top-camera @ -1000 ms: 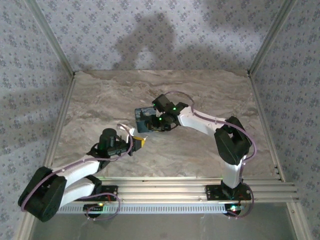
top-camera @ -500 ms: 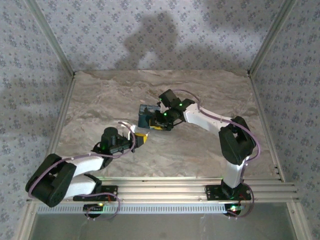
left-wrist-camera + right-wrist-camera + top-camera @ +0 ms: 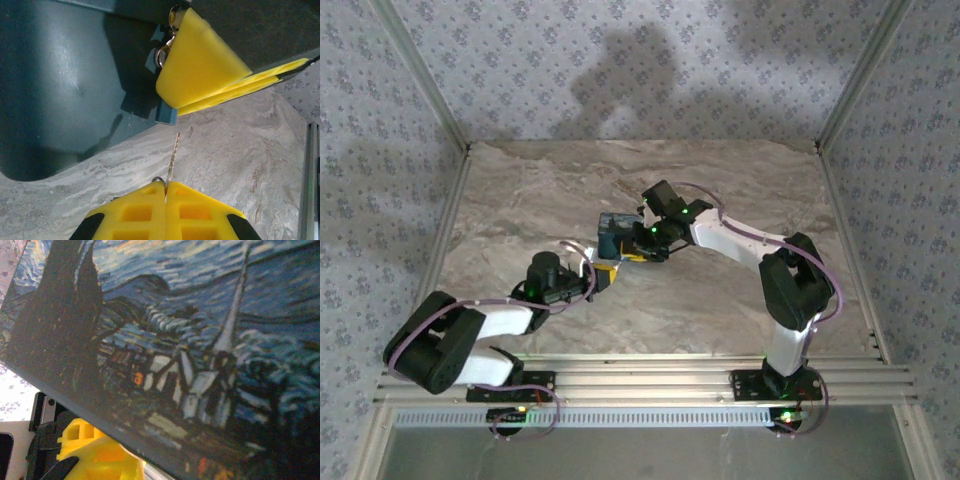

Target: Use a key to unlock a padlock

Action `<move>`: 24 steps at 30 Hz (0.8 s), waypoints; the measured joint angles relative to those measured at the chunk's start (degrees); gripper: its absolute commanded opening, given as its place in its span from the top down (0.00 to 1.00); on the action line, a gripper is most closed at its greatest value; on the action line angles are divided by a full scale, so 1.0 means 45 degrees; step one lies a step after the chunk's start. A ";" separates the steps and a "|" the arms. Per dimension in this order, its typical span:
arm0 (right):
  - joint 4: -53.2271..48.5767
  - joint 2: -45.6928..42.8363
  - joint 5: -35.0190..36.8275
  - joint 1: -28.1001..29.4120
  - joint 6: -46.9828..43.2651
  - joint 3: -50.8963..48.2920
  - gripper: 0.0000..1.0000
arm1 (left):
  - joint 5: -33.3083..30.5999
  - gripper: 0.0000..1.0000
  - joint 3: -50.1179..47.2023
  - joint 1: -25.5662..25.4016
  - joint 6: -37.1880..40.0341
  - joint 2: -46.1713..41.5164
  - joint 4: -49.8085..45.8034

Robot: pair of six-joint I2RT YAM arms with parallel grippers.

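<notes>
My left gripper (image 3: 166, 186) is shut on a thin key (image 3: 173, 155), whose blade points up at a small blue padlock (image 3: 164, 112). A short gap of table separates the key tip from the padlock. The padlock hangs by its metal shackle (image 3: 162, 53) at the lower edge of a dark blue box (image 3: 65, 85). My right gripper (image 3: 638, 246) holds that box (image 3: 613, 230), and its yellow fingers (image 3: 200, 70) sit right beside the padlock. In the right wrist view the box's painted night-sky lid (image 3: 200, 340) lies close over a yellow finger (image 3: 95, 455). My left gripper (image 3: 602, 278) sits just below the box.
The marble tabletop (image 3: 720, 300) stretches around both arms. Metal rails (image 3: 700, 375) run along the near edge, and patterned walls close in the back and sides.
My left gripper has moved forward with the key until it is just under the box. The right gripper and box shifted slightly to the right.
</notes>
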 measured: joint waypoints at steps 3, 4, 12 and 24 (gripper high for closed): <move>0.0029 -0.0121 -0.0024 -0.0039 0.0024 -0.0083 1.00 | 0.0015 1.00 0.0097 0.0000 0.0000 0.0301 0.0170; 0.0049 -0.0146 -0.0044 -0.0049 0.0058 -0.0102 1.00 | 0.0015 1.00 0.0151 0.0000 -0.0005 0.0418 0.0214; 0.0180 -0.0165 -0.0102 -0.0102 0.0151 -0.0126 1.00 | 0.0058 1.00 0.0427 0.0000 -0.0087 0.0709 0.0398; 0.0432 -0.0165 -0.0151 -0.0180 0.0209 -0.0204 1.00 | 0.0053 1.00 0.0733 0.0000 -0.0126 0.1156 0.0403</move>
